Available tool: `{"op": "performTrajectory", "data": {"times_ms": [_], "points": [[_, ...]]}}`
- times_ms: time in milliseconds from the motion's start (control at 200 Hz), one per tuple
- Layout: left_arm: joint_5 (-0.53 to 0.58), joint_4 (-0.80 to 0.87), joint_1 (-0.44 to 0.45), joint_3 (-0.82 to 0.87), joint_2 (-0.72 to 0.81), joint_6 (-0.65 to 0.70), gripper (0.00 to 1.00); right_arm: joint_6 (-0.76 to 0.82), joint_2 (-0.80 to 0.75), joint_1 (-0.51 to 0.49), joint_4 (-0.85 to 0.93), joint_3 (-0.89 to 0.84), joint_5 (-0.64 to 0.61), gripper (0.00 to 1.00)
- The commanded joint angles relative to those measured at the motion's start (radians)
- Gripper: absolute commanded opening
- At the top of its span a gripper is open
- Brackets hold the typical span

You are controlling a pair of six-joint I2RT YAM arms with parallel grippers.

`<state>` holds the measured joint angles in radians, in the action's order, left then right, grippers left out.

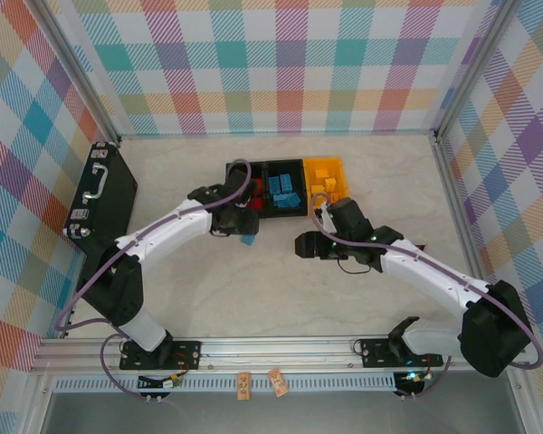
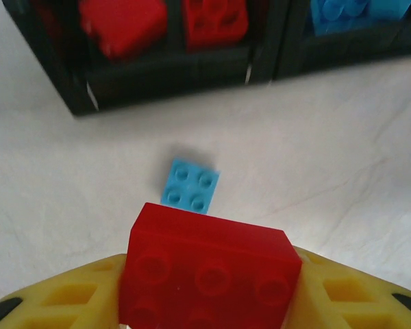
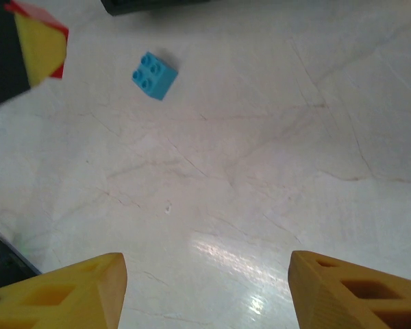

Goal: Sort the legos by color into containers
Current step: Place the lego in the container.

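**Red brick gripped, ready for the red bin**
From above, the left tool (image 1: 242, 220) hung just before the left black bin (image 1: 257, 170), with a loose blue brick (image 1: 247, 240) on the bench (image 1: 281, 298) beside it. Its wrist view showed it clenched on a red brick (image 2: 209, 253). The move would go best by lifting clear of the bin's near wall, centring over the bin, then releasing. The right wrist view showed the right tool (image 3: 205, 288) spread wide and empty above bare bench.

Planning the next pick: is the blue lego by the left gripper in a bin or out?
Out. The blue lego lies studs up on the table, apart from the bins.
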<state>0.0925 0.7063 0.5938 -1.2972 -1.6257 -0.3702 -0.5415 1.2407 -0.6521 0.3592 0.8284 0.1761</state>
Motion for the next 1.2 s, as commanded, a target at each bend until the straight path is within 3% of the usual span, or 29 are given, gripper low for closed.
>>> {"op": "performTrajectory", "data": {"times_ms": [0,355,705,840,1060,1195], "points": [[0.017,0.047,-0.034,-0.095,-0.072,-0.004,0.45,-0.004,0.031,-0.004,-0.007,0.069,-0.012,0.64],[0.032,0.109,-0.12,-0.39,-0.322,0.013,0.45,-0.009,0.107,-0.001,0.0,0.143,-0.022,0.64],[0.053,0.191,-0.136,-0.628,-0.533,0.031,0.48,-0.008,0.113,0.003,0.004,0.136,-0.029,0.64],[0.06,0.21,-0.136,-0.676,-0.568,0.033,0.51,-0.005,0.113,0.005,0.004,0.135,-0.027,0.64],[0.068,0.22,-0.134,-0.689,-0.552,0.027,0.65,-0.006,0.111,0.006,-0.001,0.13,-0.022,0.64],[0.064,0.217,-0.131,-0.67,-0.515,0.025,0.67,-0.009,0.108,0.006,-0.001,0.128,-0.021,0.64]]}}
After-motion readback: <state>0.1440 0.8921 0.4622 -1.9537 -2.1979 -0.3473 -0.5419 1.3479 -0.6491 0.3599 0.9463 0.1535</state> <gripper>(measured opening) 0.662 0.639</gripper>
